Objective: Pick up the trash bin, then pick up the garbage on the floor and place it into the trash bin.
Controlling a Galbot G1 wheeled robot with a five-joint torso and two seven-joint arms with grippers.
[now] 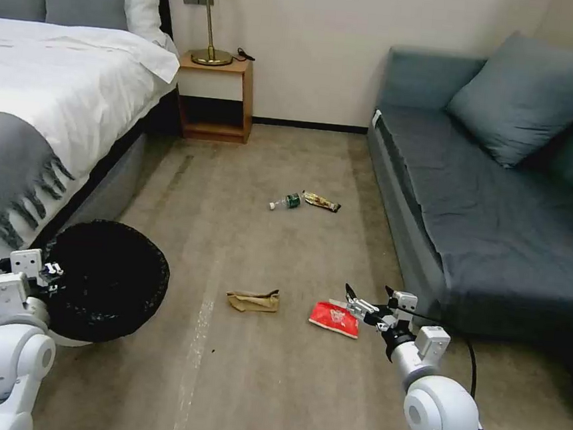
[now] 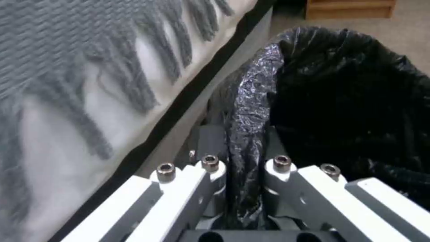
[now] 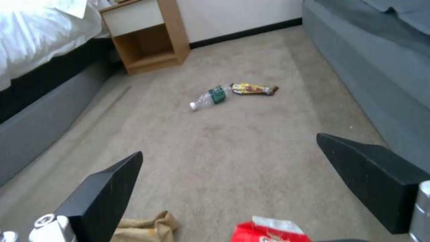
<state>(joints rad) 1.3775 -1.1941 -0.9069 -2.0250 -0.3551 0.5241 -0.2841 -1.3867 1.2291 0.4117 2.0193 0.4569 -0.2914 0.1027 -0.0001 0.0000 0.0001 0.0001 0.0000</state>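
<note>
The trash bin (image 1: pixel 103 279), lined with a crinkly black bag, is at the lower left beside the bed. My left gripper (image 1: pixel 51 268) is at its near-left rim; the left wrist view has my left gripper (image 2: pixel 244 141) shut on the bag-covered rim of the trash bin (image 2: pixel 349 101). My right gripper (image 1: pixel 368 293) is open and pointing forward, well above the level of the red snack packet (image 1: pixel 334 317) on the floor (image 1: pixel 283 255). The crumpled brown paper bag (image 1: pixel 253 300) lies left of the packet. Farther off lie the small bottle (image 1: pixel 285 201) and the candy wrapper (image 1: pixel 321 202). The right wrist view shows my right gripper (image 3: pixel 229 144) with the packet (image 3: pixel 268 232) below it.
A white bed (image 1: pixel 49 94) with a grey fringed throw runs along the left. A grey-blue sofa (image 1: pixel 500 220) lines the right. A wooden nightstand (image 1: pixel 216 98) with a lamp stands at the back wall. Open carpet lies between bed and sofa.
</note>
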